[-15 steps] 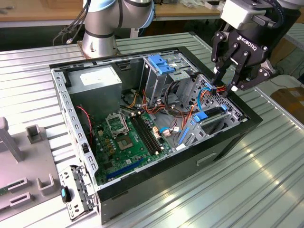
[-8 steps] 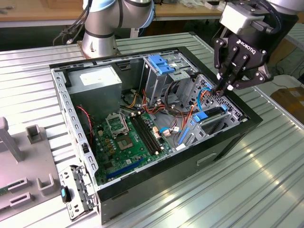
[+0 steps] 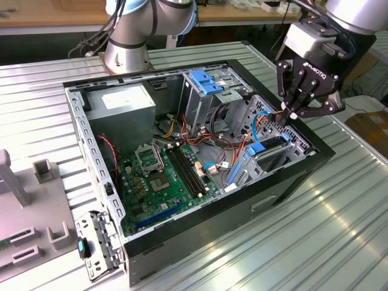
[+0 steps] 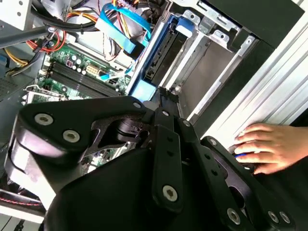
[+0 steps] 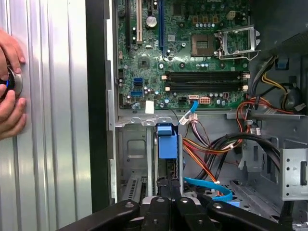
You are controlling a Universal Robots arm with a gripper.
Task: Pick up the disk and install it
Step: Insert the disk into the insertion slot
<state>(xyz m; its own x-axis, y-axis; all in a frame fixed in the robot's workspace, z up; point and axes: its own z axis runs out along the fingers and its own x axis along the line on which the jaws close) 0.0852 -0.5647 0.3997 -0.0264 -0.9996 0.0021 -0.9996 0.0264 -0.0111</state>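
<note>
The disk (image 4: pixel 164 50) stands on edge in the drive cage at the front corner of the open computer case (image 3: pixel 285 182), dark between bright blue side rails. In the exterior view the disk (image 3: pixel 268 145) lies low in the cage on that view's right. A blue rail tab (image 5: pixel 167 143) shows in the first wrist view. My gripper (image 3: pixel 288 113) hangs over the cage with its fingers shut together. The gripper (image 4: pixel 163 92) has its tips above the disk; whether they touch it I cannot tell. In the first wrist view the gripper (image 5: pixel 169 185) sits just in front of the tab.
A person's hand (image 4: pixel 262 147) rests on the ribbed metal table beside the case, the hand (image 5: pixel 9 91) on a round knob. Inside the case are the motherboard (image 3: pixel 167 176), power supply (image 3: pixel 124 103), a light-blue bracket (image 3: pixel 209 82) and loose cables (image 5: pixel 211 144).
</note>
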